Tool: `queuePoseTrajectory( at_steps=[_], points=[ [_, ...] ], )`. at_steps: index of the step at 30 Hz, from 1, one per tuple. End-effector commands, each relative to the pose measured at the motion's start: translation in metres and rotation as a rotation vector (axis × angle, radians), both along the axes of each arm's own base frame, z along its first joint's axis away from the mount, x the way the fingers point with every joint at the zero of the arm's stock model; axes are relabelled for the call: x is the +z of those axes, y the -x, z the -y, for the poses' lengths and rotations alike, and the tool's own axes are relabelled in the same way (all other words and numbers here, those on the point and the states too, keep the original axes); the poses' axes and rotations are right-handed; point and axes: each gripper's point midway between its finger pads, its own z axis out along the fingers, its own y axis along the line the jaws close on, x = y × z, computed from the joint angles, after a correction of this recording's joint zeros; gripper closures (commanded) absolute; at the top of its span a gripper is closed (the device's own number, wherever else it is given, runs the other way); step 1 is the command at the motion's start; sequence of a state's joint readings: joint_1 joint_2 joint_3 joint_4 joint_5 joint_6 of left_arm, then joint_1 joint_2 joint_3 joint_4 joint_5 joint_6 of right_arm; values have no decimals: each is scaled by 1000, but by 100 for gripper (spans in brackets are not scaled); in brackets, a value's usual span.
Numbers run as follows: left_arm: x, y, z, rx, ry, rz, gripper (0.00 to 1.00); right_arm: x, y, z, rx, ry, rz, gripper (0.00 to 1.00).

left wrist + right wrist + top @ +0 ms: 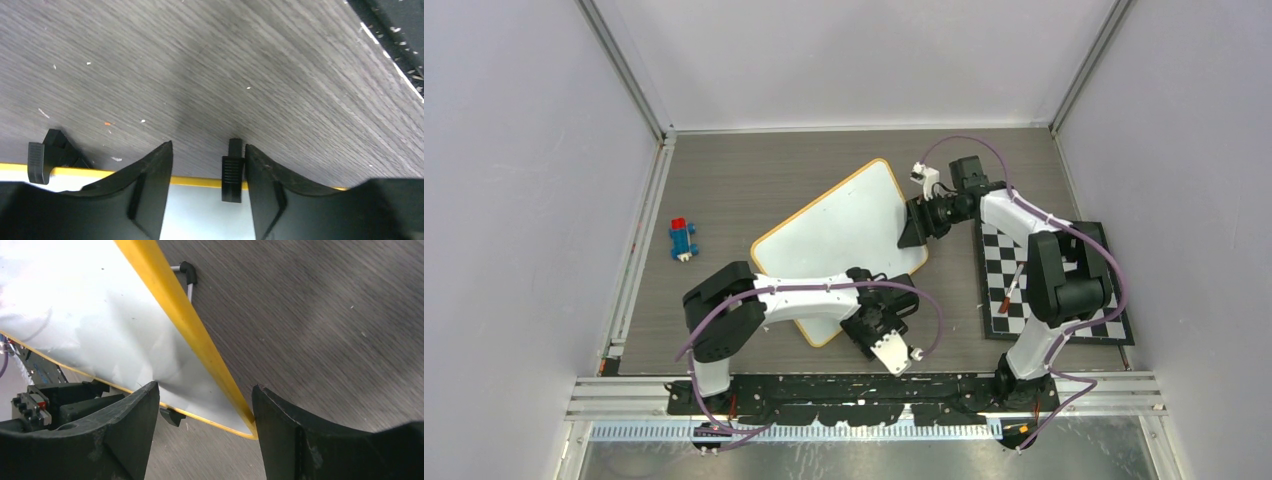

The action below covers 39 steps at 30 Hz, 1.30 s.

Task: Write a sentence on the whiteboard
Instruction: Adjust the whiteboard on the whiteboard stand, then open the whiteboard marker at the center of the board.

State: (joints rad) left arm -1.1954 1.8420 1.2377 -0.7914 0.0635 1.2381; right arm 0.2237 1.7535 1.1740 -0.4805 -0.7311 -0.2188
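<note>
The whiteboard (839,235) lies turned like a diamond mid-table, white with an orange-yellow rim. Its visible face is plain white, and the sentence is out of view. My left gripper (889,300) is at the board's near right edge, open. In the left wrist view, the left gripper (207,147) straddles the rim of the whiteboard (200,210), with a black foot (232,170) against the right finger. My right gripper (914,228) is at the board's right corner. In the right wrist view, the right gripper (205,387) stands open around that corner of the whiteboard (90,315).
A black-and-white checkered mat (1084,330) lies on the right under the right arm, with a marker (1011,290) on it. A small blue and red toy (683,240) sits on the table at the left. Grey walls enclose the table.
</note>
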Motion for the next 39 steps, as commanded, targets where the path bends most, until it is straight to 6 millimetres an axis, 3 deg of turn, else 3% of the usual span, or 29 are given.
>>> queuePoseTrajectory(
  at_steps=[1,5,7,14,19,24,27,31,34,39],
  points=[
    [8,-12,10,12,47,43,38,31,11,-6,19,-30,19,27],
    [16,-14,10,56,44,57,20,48,-5,6,-59,-6,62,23],
    [19,-9,8,79,30,42,1,64,-15,14,-111,-8,92,21],
    [42,20,10,86,64,-36,0,132,-34,41,-253,-29,206,19],
    [73,53,19,182,118,-185,0,154,-11,80,-296,73,195,18],
    [110,44,31,417,270,-291,0,144,36,139,-406,255,168,20],
    [139,27,32,569,331,-363,0,124,65,170,-447,410,138,20],
    [179,-10,27,747,442,-339,0,83,101,196,-464,531,26,23],
    [205,-31,17,838,525,-270,0,62,117,207,-479,571,-43,24],
    [233,-40,-3,935,619,-247,0,49,123,231,-528,661,-129,30]
  ],
)
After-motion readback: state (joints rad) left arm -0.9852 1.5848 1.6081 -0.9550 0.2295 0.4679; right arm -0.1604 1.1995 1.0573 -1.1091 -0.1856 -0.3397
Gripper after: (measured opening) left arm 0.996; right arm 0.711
